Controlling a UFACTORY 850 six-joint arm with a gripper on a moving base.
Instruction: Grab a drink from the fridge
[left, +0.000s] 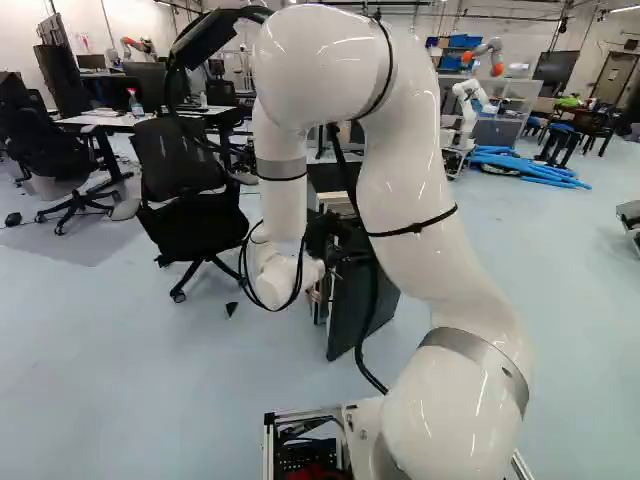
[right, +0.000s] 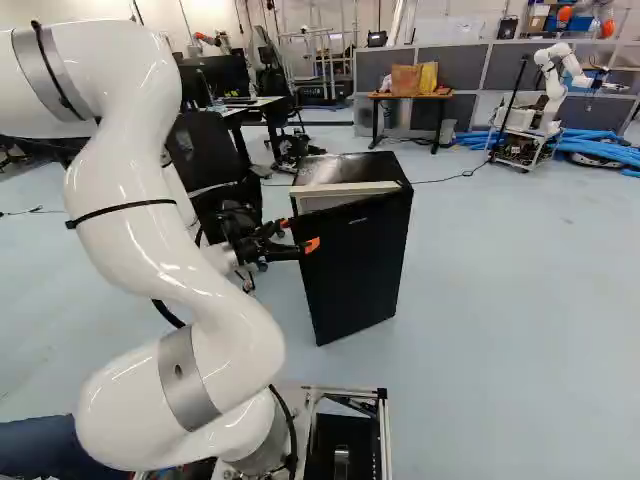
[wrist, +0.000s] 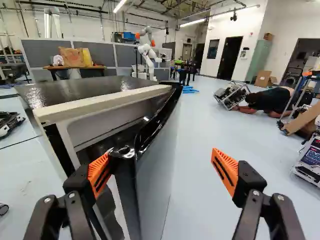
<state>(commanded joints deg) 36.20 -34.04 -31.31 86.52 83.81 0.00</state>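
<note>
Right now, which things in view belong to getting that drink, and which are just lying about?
For the job:
- fridge
- its door, ajar
- gripper, open

Just lying about:
- office chair
- blue tubes
- brown bag
- another robot

Fridge (right: 360, 265) black, top strip (wrist: 102, 102) cream. Arm (right: 225, 320) white, bands (right: 187, 375) grey. Gripper (right: 298, 235) black, pads (wrist: 226, 171) orange. Floor (right: 500, 300) pale blue. Tubes (right: 590, 146) blue.

Pale blue floor (right: 480, 290), white walls (wrist: 255, 22), dark door (wrist: 229, 59). Lit ceiling strip lights (wrist: 120, 6). Grey partitions (right: 462, 66) behind small wooden table (right: 440, 97) with bags (right: 405, 79). Black office chair (left: 185, 232) near desk (left: 105, 120).
</note>
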